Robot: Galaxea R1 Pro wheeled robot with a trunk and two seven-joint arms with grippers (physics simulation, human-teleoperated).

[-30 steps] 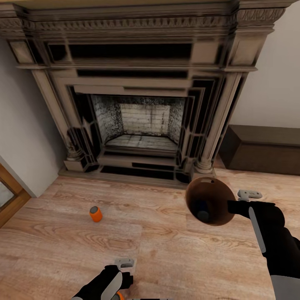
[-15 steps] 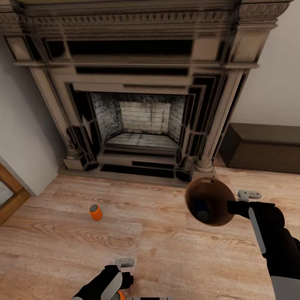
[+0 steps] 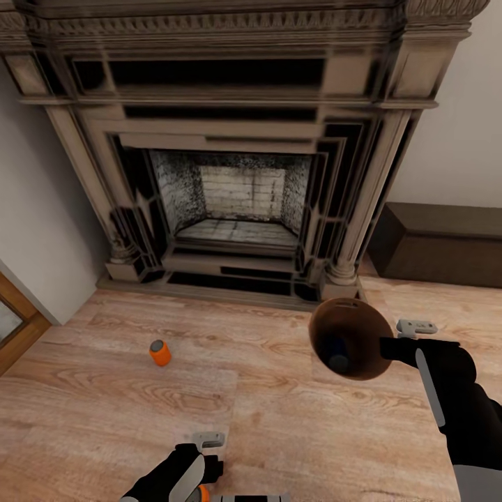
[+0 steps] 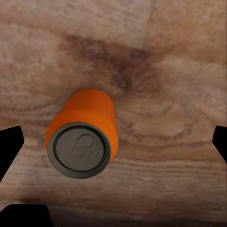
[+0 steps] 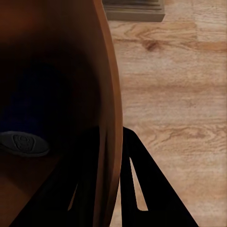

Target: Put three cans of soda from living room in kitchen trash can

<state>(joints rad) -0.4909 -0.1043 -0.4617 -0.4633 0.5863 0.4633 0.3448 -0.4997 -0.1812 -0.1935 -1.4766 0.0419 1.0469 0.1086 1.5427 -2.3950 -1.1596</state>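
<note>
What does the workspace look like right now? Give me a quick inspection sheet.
Surface: light wood plank floor.
Job's things: bin carried tilted by the right gripper, one can inside; an orange can upright on the floor; another orange can upright below the left gripper.
Clutter: nothing seen.
Grippers: right shut on the bin's wall; left open, fingers either side of the can, not touching.
Cables: nothing seen.
Surroundings: carved fireplace, dark low box at its right, wood-framed door at left.

Carved fireplace (image 3: 237, 174); dark bench (image 3: 439, 244)
</note>
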